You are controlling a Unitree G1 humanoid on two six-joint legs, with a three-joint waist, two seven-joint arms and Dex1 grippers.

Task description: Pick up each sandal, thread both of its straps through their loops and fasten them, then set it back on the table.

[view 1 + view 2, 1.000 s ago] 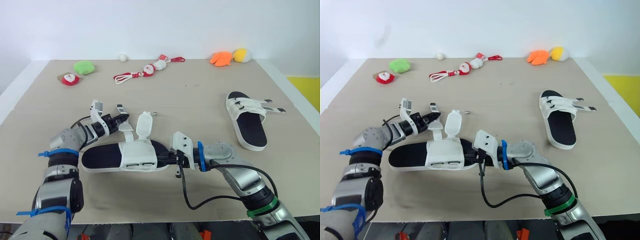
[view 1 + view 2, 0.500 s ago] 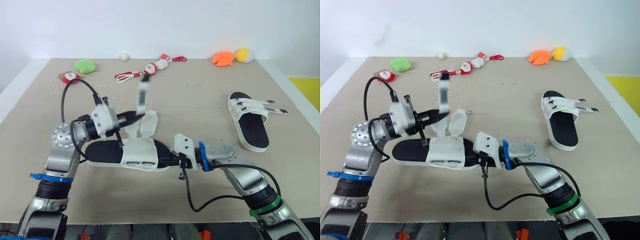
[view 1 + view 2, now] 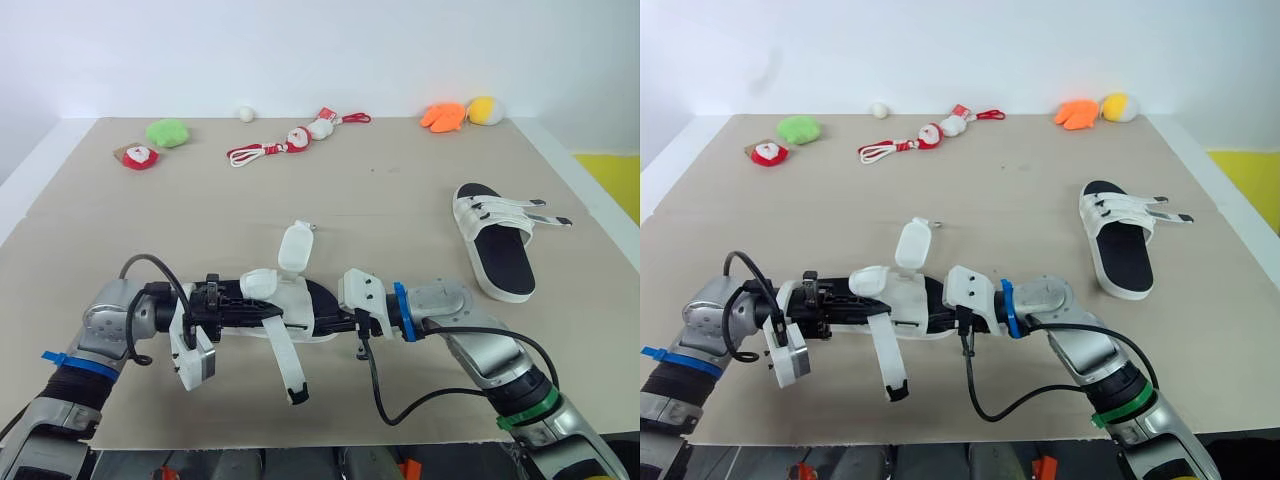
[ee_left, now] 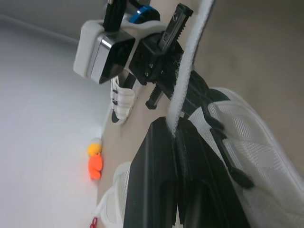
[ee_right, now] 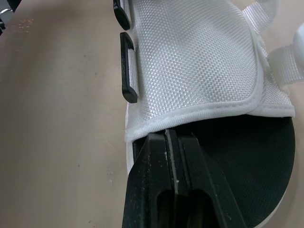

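Left gripper point(image 3: 232, 303), pinching the strap point(image 3: 283, 360), is swinging it down over the sandal point(image 3: 300, 298) (lower centre, unthreaded); right gripper point(image 3: 338, 322) seemingly resting shut on sole.

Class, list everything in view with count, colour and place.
Table: one, beige, beneath everything.
Near sandal: one, white on black, front centre.
Far sandal: one, white on black, right.
Green toy: one, green, far left.
Red-and-white toys: three, one beside green toy, two far centre.
White ball: one, white, far edge.
Orange toy and yellow toy: one each, far right.
Left gripper: black jaws shut on near sandal's strap.
Right gripper: black jaws shut, resting on near sandal's sole.
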